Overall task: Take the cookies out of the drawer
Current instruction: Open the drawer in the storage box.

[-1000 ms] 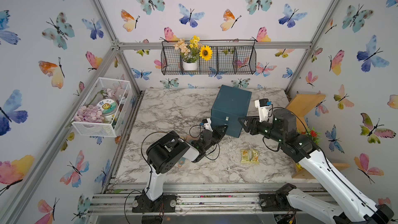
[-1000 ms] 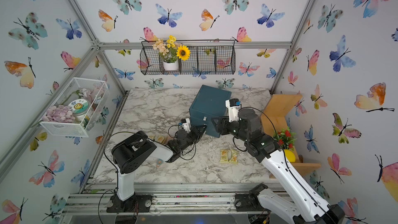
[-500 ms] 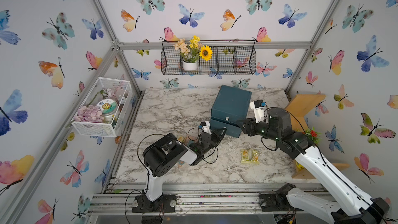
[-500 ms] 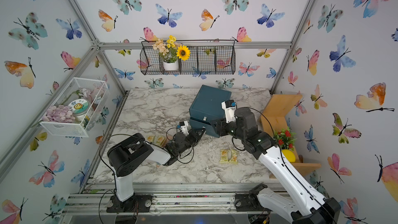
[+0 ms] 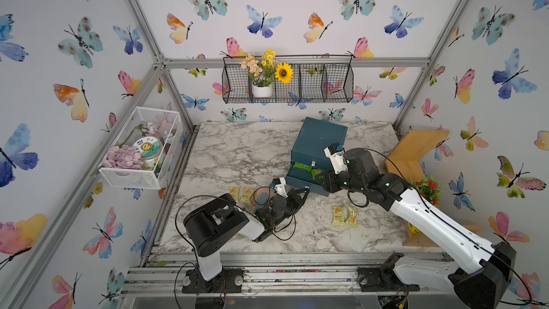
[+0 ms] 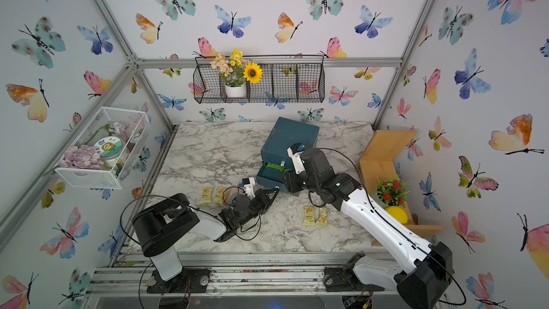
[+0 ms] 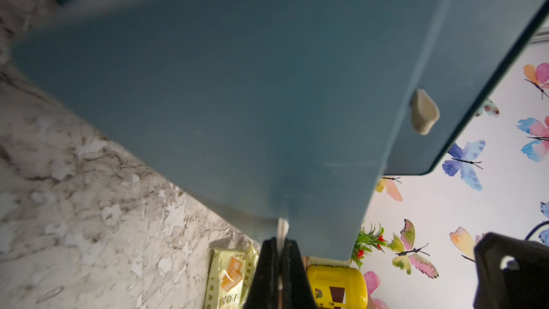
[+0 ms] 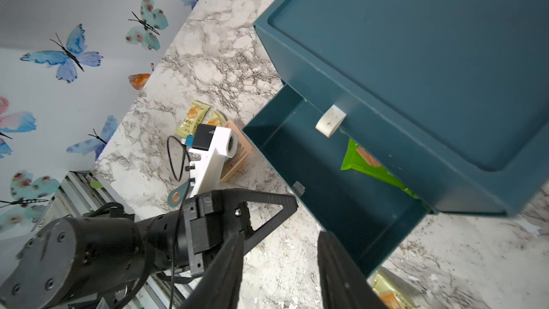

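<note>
Marble table fills the floor of the cell. Near the back of it stands a blue box, turned a bit to one side. The box has two drawers. The top one is closed. The bottom drawer is open and sticks out toward the arms.

The left claw lies low over the table, right in front of the drawer. It is clenched tight on the small pale tab on the drawer's front. The right claw hangs just over the edge of the open drawer. Its two fingers are apart and nothing is between them, so it holds nothing.

Two green cookie packs lie inside the drawer. They are at the back, partly under the box. Two yellow packs lie side by side on the table, in front of the drawer and near the right arm. The other yellow packs, two of them, lie on the table by the left arm. A peach dustpan sits next to them.
</note>
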You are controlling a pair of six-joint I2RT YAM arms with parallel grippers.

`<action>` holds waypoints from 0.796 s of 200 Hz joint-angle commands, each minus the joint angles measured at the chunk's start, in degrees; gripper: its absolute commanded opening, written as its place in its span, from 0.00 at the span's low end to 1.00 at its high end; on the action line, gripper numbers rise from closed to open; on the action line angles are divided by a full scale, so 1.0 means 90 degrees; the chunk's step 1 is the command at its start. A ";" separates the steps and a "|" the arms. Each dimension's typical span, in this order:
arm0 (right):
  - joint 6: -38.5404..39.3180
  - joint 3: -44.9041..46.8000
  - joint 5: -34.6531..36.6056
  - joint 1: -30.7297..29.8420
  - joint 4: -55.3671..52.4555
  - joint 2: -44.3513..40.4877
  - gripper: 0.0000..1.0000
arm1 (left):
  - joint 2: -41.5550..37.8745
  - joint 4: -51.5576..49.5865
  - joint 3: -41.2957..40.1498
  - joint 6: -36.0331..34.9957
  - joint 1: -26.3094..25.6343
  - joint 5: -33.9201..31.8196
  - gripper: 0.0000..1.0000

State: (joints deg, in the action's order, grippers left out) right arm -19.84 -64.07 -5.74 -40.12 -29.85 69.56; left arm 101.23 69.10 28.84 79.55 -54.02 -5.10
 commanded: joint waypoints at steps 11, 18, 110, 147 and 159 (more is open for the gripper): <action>0.0082 -0.0327 0.0658 -0.0173 -0.0393 0.0312 0.45 | -0.0342 -0.0325 -0.0282 -0.0069 -0.0152 -0.0077 0.00; 0.0099 -0.0383 0.0681 -0.0204 -0.0451 0.0410 0.46 | -0.0396 -0.0339 -0.0331 -0.0070 -0.0177 -0.0092 0.00; 0.0680 -0.0888 0.0818 -0.0406 -0.0766 0.1239 0.52 | -0.0946 -0.0263 -0.0945 0.0019 -0.0510 -0.0310 0.00; 0.1066 -0.0928 0.0833 -0.0445 -0.0718 0.1374 0.56 | -0.1272 -0.0368 -0.1142 -0.0095 -0.0618 -0.0431 0.00; 0.1241 -0.0954 0.0816 -0.0459 -0.0705 0.1452 0.57 | -0.1395 -0.0448 -0.1191 -0.0160 -0.0638 -0.0456 0.00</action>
State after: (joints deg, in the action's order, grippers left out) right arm -12.60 -70.81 0.19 -43.77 -35.22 81.10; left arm 91.42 66.48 19.20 79.77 -59.07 -6.81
